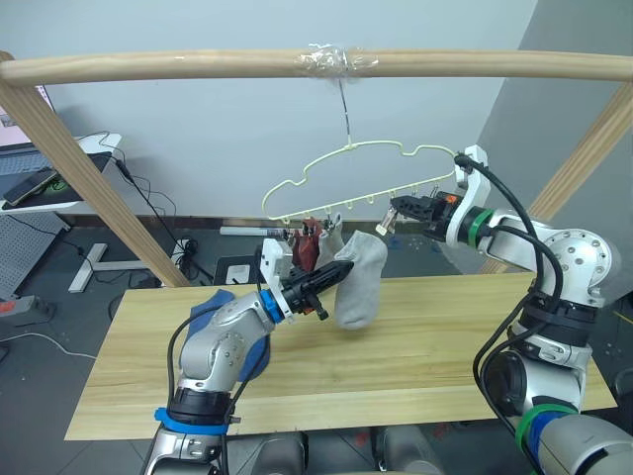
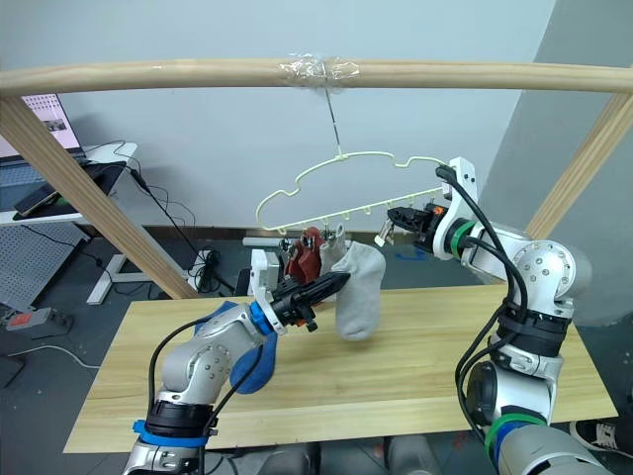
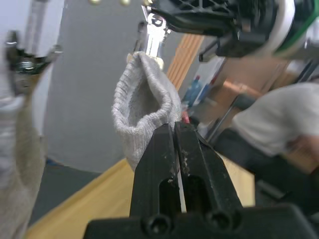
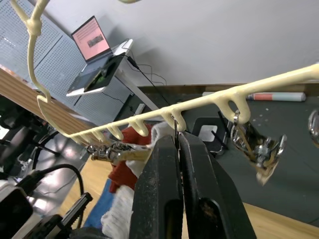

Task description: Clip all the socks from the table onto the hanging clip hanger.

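The pale-yellow clip hanger (image 4: 279, 81) hangs by its hook from the wooden pole. A rust red sock (image 1: 307, 249) and a light grey sock (image 1: 331, 240) hang from its clips. A second light grey sock (image 1: 361, 292) dangles beside them. My left gripper (image 1: 341, 269) is shut on that sock's cuff edge (image 3: 144, 99). My right gripper (image 1: 394, 210) is shut on a metal clip (image 3: 152, 35) right above that cuff, under the hanger's bar. A blue sock (image 1: 213, 305) lies on the table (image 1: 415, 366) under my left forearm.
The thick wooden pole frame (image 1: 198, 65) spans the top, with slanted legs at both sides. An empty clip (image 4: 259, 149) hangs further along the bar. A person in a white shirt (image 3: 269, 124) is off to the right of the table. A desk with a laptop (image 4: 94, 40) stands at the far left.
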